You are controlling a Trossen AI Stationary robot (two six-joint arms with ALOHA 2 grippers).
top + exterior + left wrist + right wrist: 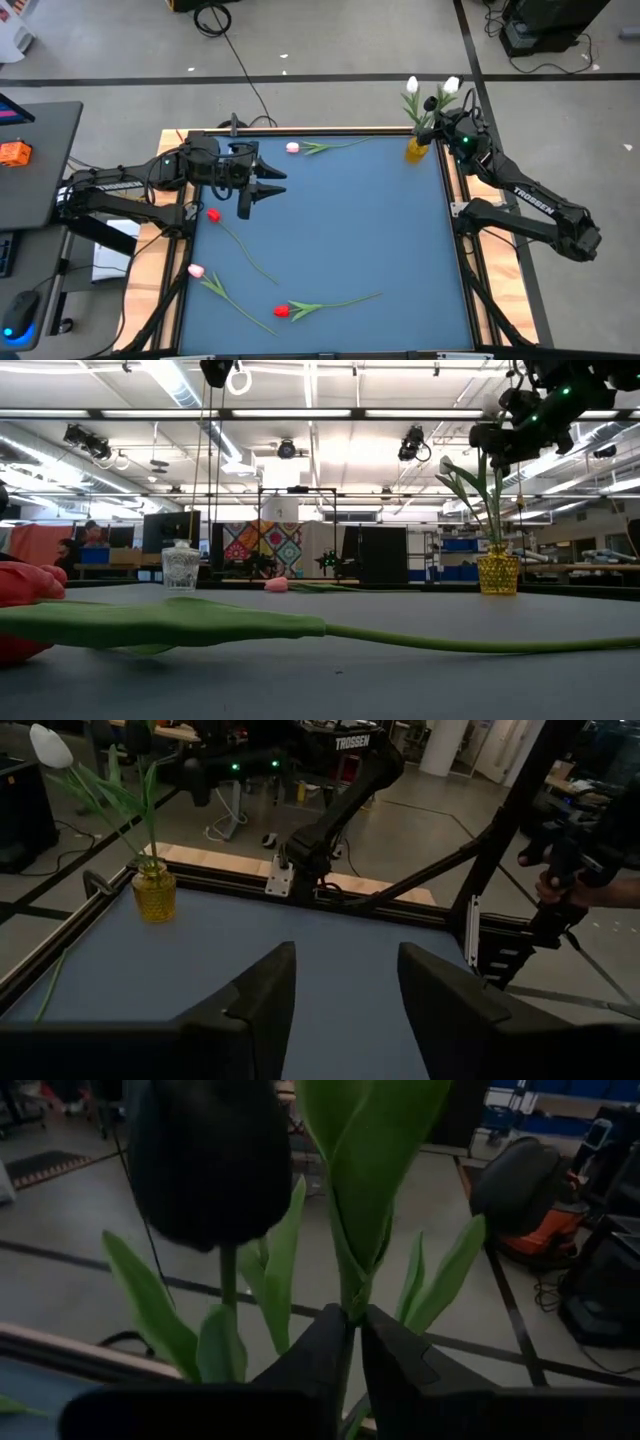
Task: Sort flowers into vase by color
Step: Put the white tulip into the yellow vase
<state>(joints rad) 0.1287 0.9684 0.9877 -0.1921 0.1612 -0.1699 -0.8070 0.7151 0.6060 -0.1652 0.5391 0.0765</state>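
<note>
Narrowly parted, the right gripper (355, 1342) has its jaws around a green stem above the yellow vase (417, 150) (far right corner), where white flowers (449, 86) stand. I see the left gripper (268, 184) open over the mat, near a red tulip (213, 215).

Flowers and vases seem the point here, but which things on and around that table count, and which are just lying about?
Belonging to the job:
- yellow vase with white tulips
- pink tulip
- red tulips
- clear glass vase
- right pincer

Lying about:
- orange gadget
- floor cables
</note>
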